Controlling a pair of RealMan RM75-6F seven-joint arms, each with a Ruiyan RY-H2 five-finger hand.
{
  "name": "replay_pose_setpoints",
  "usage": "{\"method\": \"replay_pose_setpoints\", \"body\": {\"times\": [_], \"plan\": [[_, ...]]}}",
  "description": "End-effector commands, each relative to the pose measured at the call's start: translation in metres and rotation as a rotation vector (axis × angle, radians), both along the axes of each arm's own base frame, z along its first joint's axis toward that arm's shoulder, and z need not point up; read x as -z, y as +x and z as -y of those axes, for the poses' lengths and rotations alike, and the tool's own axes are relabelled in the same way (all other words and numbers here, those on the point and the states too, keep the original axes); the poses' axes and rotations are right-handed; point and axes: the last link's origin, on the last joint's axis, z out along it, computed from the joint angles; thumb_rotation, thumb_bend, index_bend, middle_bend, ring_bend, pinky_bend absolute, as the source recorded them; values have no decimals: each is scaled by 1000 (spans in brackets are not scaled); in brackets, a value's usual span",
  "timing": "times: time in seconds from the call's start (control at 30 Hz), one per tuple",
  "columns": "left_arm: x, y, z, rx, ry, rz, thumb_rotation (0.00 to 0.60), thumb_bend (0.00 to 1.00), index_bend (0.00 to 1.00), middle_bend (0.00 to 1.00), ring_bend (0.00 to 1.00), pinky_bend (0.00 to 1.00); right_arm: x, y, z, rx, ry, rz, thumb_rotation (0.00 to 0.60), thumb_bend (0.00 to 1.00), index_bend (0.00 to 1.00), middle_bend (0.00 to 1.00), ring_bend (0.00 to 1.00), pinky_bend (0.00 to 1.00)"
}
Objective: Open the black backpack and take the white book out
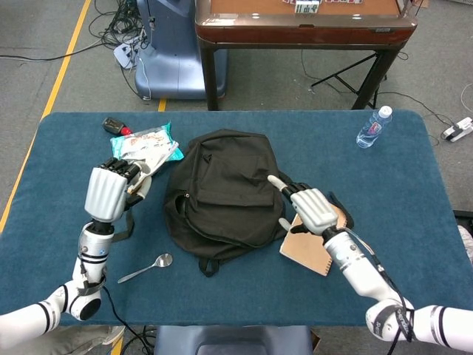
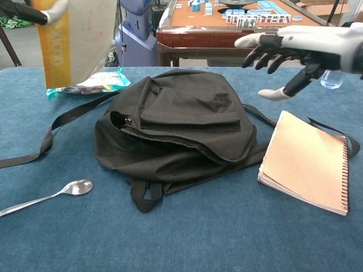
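On the blue table (image 1: 414, 222), the black backpack (image 1: 225, 196) lies slumped, and the white book (image 2: 79, 34) is already out of it: your left robot hand (image 1: 109, 192) grips it aloft, left of the bag and above the snack packet (image 1: 144, 146). The extraction looks all but done; your next move is likely to set the book down on bare cloth. Your right robot hand (image 2: 286, 48) hovers empty, fingers spread, above the brown spiral notebook (image 2: 306, 161).
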Motion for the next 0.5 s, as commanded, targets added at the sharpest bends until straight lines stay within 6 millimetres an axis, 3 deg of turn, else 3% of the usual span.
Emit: {"method": "replay_pose_setpoints", "body": {"times": [0.03,0.17,0.23,0.27,0.3,0.33,0.37,0.4,0.5], "plan": [[27,8,-3,-4,-35,-60,600,483,673,756,650,586,-15,-12,-5,22,-36,0,600,307,20,174,166,190],[58,10,2,-38,-133,-138,600,481,640,734,639,586,-29,-23,-8,55,-80,12,600,307,20,176,166,190],[71,11,6,-83,-218,-159,593,435,556,657,612,586,-36,-28,-9,69,-102,17,600,307,20,178,166,190],[75,11,9,-107,-259,-164,552,375,486,596,585,582,-38,-31,-9,75,-108,18,600,307,20,179,166,190],[77,12,11,-140,-312,-162,443,273,359,504,527,562,-41,-35,-10,86,-116,20,600,307,19,180,166,190],[78,13,13,-161,-347,-152,366,222,287,455,491,545,-42,-37,-10,92,-120,22,600,307,20,181,166,190],[77,15,14,-176,-377,-137,229,168,177,386,435,509,-44,-38,-11,97,-125,23,600,307,20,182,166,190],[74,17,15,-191,-408,-114,149,148,117,344,397,484,-46,-40,-11,101,-129,25,600,307,20,182,166,190],[64,19,16,-203,-433,-61,11,126,36,273,335,438,-50,-44,-12,112,-144,30,600,308,20,184,166,190]]}}
